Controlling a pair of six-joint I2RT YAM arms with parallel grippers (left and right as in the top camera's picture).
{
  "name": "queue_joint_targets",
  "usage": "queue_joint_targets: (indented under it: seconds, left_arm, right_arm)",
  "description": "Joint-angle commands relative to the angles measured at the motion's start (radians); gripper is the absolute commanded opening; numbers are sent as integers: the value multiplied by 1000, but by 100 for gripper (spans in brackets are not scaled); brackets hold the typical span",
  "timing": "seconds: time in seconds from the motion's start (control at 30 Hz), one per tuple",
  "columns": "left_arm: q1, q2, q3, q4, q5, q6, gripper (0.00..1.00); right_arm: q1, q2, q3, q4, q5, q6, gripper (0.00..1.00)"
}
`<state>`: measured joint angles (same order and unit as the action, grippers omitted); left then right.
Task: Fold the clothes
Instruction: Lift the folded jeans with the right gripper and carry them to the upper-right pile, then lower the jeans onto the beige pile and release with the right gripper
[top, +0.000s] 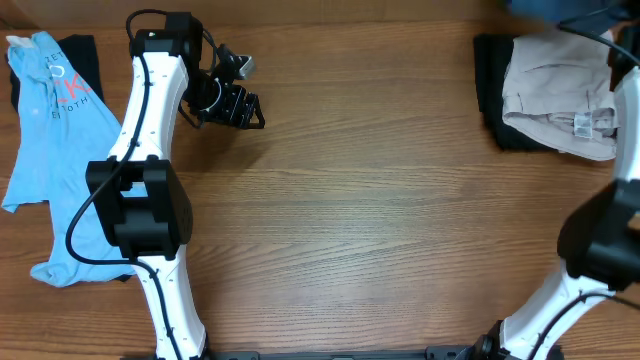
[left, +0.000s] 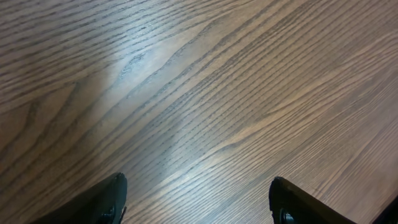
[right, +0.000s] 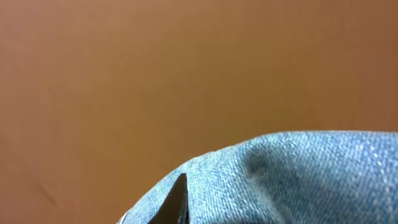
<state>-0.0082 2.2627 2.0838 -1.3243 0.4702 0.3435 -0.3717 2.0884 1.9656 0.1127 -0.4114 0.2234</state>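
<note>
L jaws released over worktop (left: 199, 93), R jaws clenched apparently on jeans (right: 292, 180); T-shirt (top: 50, 130) loose, beige trousers (top: 555, 100) heaped, so folding looks barely begun.

We read only fragments on the pale-blue T-shirt (top: 45, 130): a large red "K" and, below it, white capitals that look like "OTH" (the rest is lost in folds). The small white label (top: 583, 124) on the beige trousers (top: 555, 90) is too tiny for us to read.
</note>
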Motion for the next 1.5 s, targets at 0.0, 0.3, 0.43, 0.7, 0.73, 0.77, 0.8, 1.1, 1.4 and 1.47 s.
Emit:
queue_joint_targets:
  seconds: [0.0, 0.3, 0.43, 0.7, 0.73, 0.77, 0.8, 1.1, 1.4, 1.47]
  left_arm:
    - [-6, -2, 21, 3, -2, -31, 76]
    - [-13, -2, 21, 29, -5, -79, 80]
    - [-13, -2, 21, 46, -5, -79, 80]
    - [-13, -2, 21, 47, -2, -79, 83]
    - [-13, -2, 21, 47, -2, -79, 84]
    - [-13, -2, 21, 47, -2, -79, 84]
    - [-13, -2, 21, 46, -2, -79, 85]
    - [-13, -2, 21, 50, -2, -79, 86]
    - [-13, -2, 21, 53, -2, -78, 86]
    - [-13, -2, 21, 64, -2, -77, 86]
  right_arm:
    - [-48, 26, 45, 27, 6, -7, 4]
    - [-282, 10, 45, -420, -583, 84, 4]
    - [-298, 10, 45, -777, -637, -77, 4]
    - [-290, 10, 45, -1313, -348, -260, 48]
    - [-290, 10, 45, -1320, -347, -277, 51]
    - [-290, 10, 45, -1315, -337, -282, 55]
    - [-288, 8, 45, -1310, -322, -314, 59]
    - [-33, -24, 45, -1294, 124, -332, 9]
    - [55, -16, -271, -1206, 287, -118, 12]
    - [50, -16, -298, -1219, 278, -118, 17]
